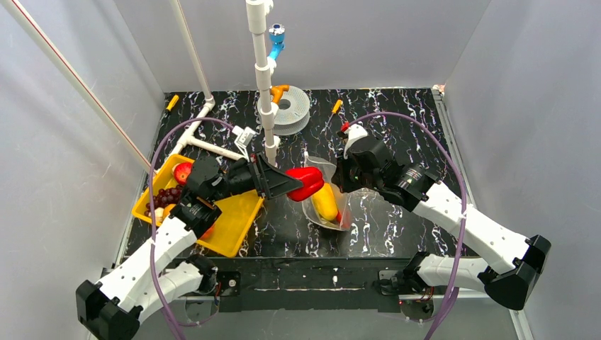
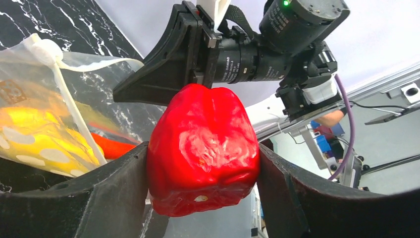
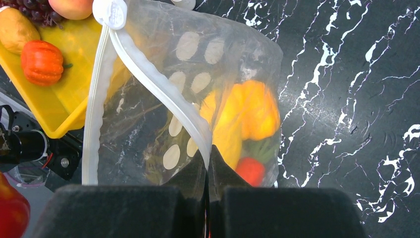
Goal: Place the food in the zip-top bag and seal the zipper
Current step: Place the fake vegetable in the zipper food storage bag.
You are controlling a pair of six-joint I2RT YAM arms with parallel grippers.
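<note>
Toward the near left corner of the table (image 1: 397,227) sits a yellow tray (image 1: 237,221). It holds purple grapes (image 1: 164,197), a reddish peach (image 1: 183,172), a little orange pumpkin (image 3: 42,62) and a brownish potato (image 3: 15,29).

About the middle of the table, a touch toward the near edge, the zip-top bag (image 1: 320,216) stands slumped with its mouth gaping. Inside lie a yellow pepper (image 3: 247,109) and a small red piece (image 3: 250,171).

The right gripper (image 3: 208,166) comes in from the right side. Its fingers (image 3: 277,208) are pressed together on the bag's rim, where the zipper (image 3: 158,89) runs up to a white tab (image 3: 110,12).

From the left, the left gripper (image 1: 301,185) has its fingers (image 2: 99,193) clamped on either side of a glossy red pepper (image 2: 203,153). It is held in the air just beside the bag's mouth.

Toward the far edge lies a grey spool (image 1: 289,108), with a white pipe post (image 1: 261,78) beside it.
</note>
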